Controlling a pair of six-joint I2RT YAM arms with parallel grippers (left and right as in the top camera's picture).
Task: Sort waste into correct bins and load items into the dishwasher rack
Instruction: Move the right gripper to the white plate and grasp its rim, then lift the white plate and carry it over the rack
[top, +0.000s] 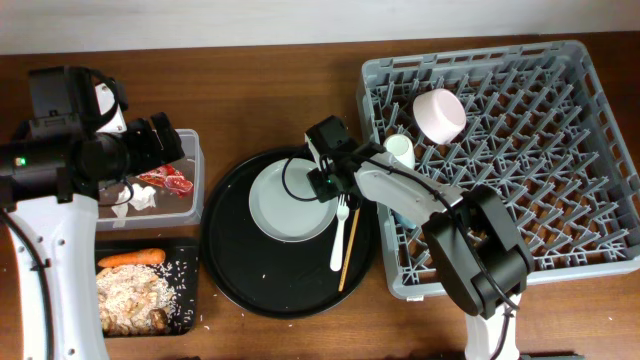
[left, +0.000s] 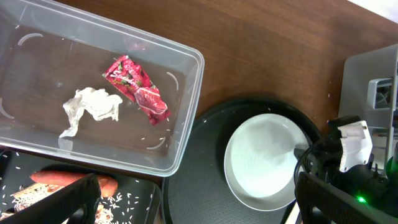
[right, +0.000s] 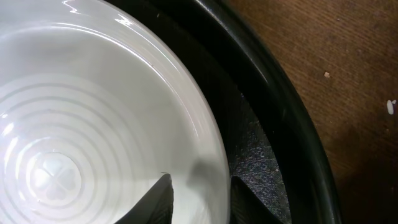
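My right gripper (top: 326, 186) (right: 199, 199) is open and straddles the right rim of the pale grey-green plate (top: 288, 208) (right: 93, 124), one finger inside it and one outside. The plate lies flat on the big round black tray (top: 235, 270). The white fork (top: 340, 232) and the chopsticks (top: 349, 258) lie right of the plate. My left gripper (top: 165, 145) (left: 199, 205) is open and empty above the clear tub (top: 192, 160) (left: 186, 106), which holds the red wrapper (left: 137, 88) and the tissue (left: 92, 107). The pink bowl (top: 440, 114) and cream cup (top: 400, 150) are in the grey rack (top: 590, 130). The blue cup is hidden.
The shallow black tray (top: 188, 300) at the front left holds the carrot (top: 130, 258) and rice scraps (top: 130, 295). The round tray's raised rim (right: 273, 118) runs close beside the plate. The right arm lies across the rack's left edge.
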